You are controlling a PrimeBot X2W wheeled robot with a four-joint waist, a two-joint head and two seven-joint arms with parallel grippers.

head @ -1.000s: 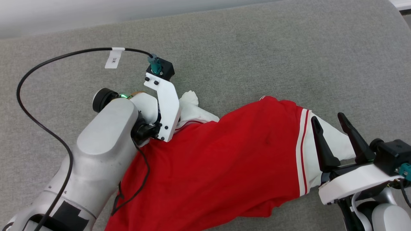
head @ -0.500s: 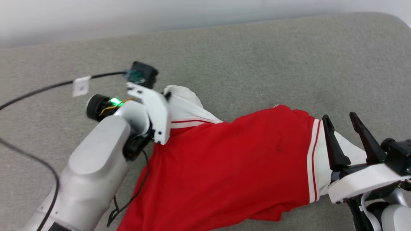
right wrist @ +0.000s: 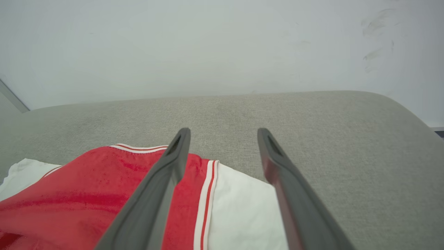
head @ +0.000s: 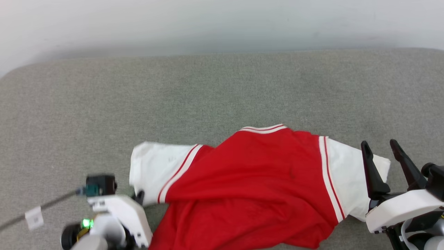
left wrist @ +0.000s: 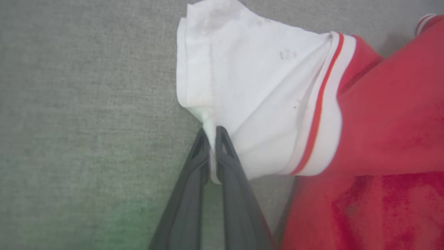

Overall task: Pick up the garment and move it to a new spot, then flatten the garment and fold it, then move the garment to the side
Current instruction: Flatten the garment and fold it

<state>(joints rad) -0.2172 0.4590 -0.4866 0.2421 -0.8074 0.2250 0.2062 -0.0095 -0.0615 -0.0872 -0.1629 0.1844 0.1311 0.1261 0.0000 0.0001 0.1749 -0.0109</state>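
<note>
- Two pincers attend the garment, which lies rumpled on the grey fabric surface, spread from the centre of the head view down to 6 o'clock, neckband toward 12.
- The left pincer is clenched on the hem corner of the white sleeve. Holding that edge lets the arm draw the sleeve out toward 8 o'clock, which looks meant to spread the shirt flat.
- The right pincer stands released at 4 o'clock, fingers straddling the cuff of the other sleeve. Whether it touches the cloth cannot be told, and it seems poised for a matching pull.
- A second ago the left pincer was spread wide and its arm lay across the red body. Now it has pulled back to 7 o'clock, and the sleeve, bunched then, lies stretched out.
- The head camera has tilted too, showing more wall. The right pincer is unchanged.
</note>
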